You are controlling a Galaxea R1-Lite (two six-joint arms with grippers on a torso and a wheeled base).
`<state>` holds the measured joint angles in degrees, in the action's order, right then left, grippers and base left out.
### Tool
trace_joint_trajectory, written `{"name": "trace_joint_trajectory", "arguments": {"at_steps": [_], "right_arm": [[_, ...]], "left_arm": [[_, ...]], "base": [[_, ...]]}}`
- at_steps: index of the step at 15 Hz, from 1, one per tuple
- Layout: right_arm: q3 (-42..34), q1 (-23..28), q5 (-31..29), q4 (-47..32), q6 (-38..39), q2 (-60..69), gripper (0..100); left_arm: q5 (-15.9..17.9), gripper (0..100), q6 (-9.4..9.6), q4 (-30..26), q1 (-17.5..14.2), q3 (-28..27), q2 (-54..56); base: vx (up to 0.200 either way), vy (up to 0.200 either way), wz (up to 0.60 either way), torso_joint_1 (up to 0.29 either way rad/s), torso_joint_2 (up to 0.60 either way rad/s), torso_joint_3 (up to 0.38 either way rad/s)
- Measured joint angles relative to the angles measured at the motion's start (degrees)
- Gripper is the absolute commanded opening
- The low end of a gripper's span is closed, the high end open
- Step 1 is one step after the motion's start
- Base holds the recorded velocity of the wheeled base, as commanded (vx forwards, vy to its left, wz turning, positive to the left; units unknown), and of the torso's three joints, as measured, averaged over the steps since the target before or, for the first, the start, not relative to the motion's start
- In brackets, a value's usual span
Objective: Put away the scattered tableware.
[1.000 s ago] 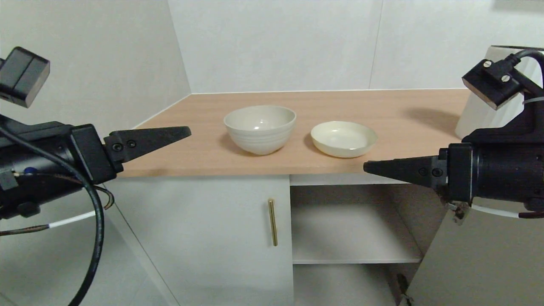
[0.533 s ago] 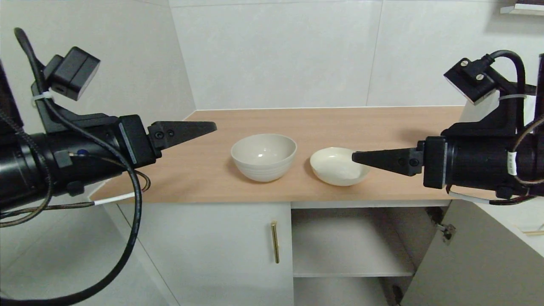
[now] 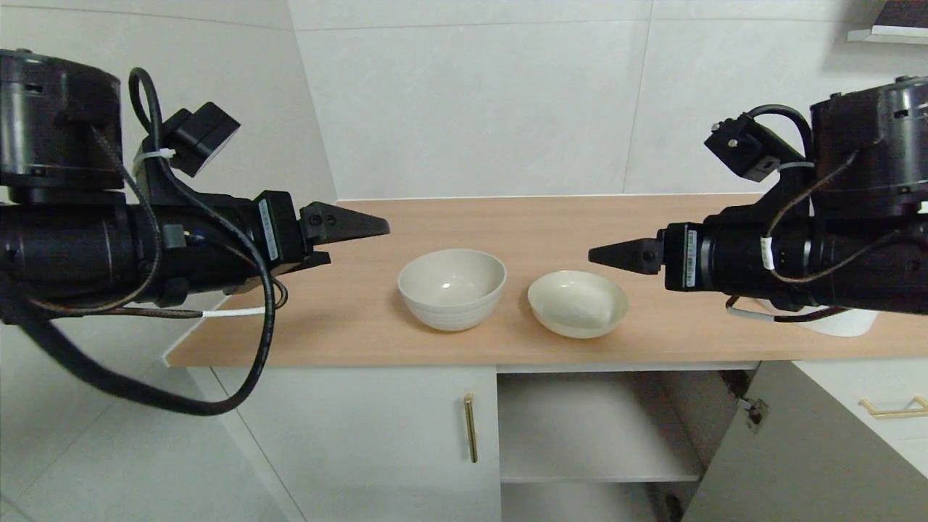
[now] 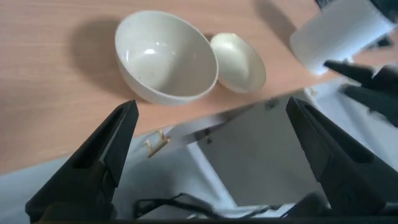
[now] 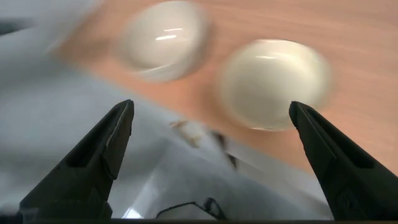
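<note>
I see a deep off-white bowl [image 3: 451, 288] standing upright on the wooden countertop [image 3: 536, 225], mouth up and empty, with faint ridges round its lower wall. At its 3 o'clock, just beside it with a narrow gap between them, I see a shallower cream dish [image 3: 578, 303], also upright and empty. Both sit toward the counter's front edge, at my 12 o'clock.

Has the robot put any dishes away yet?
Not yet. Done: the cabinet below is open, its shelf showing. In hand: nothing, as the left gripper and right gripper are open. Left: the bowl and shallow dish sit on the counter.
</note>
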<state>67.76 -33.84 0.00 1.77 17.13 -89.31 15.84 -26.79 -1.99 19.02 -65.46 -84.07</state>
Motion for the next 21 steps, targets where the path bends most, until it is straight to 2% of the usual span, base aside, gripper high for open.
{"name": "trace_joint_trajectory", "arguments": {"at_steps": [2, 4, 6, 7, 10, 18, 19, 21], "right_arm": [[6.4, 0.0, -4.5, -6.7, 6.1, -3.6, 100], [9.1, 0.9, -7.5, -7.9, 7.2, -6.1, 100], [9.9, 1.8, -9.3, -7.9, 7.1, -7.8, 100], [10.0, 2.0, -9.5, -7.9, 7.1, -8.3, 100], [10.0, 2.1, -9.6, -7.9, 7.0, -9.0, 100], [9.7, 2.4, -9.6, -7.9, 6.9, -9.6, 100], [9.7, 2.4, -9.6, -7.9, 7.0, -9.6, 100], [9.7, 2.4, -9.5, -7.9, 6.9, -9.7, 100]], "left_arm": [[-5.2, 100, -4.16, -0.8, 0.2, -2.2, -2.0], [-10.7, 100, -5.14, -1.8, 0.8, -4.1, -4.7], [-16.5, 100, -5.33, -2.0, 2.6, -4.9, -7.9], [-18.0, 100, -5.3, -1.9, 3.5, -5.1, -9.5], [-20.2, 100, -5.28, -1.8, 5.3, -5.3, -14.0], [-20.3, 100, -5.88, -0.8, 5.8, -7.1, -20.6], [-20.2, 0, -5.89, -0.4, 5.9, -7.2, -21.2], [-20.2, 0, -5.89, 0.0, 5.9, -7.4, -22.2]], "base": [[0.0, 0.0, 0.0, 0.0, 0.0, 0.0], [0.0, 0.0, 0.0, 0.0, 0.0, 0.0], [0.0, 0.0, 0.0, 0.0, 0.0, 0.0], [0.0, 0.0, 0.0, 0.0, 0.0, 0.0], [0.0, 0.0, 0.0, 0.0, 0.0, 0.0], [0.0, 0.0, 0.0, 0.0, 0.0, 0.0], [0.0, 0.0, 0.0, 0.0, 0.0, 0.0], [0.0, 0.0, 0.0, 0.0, 0.0, 0.0]]}}
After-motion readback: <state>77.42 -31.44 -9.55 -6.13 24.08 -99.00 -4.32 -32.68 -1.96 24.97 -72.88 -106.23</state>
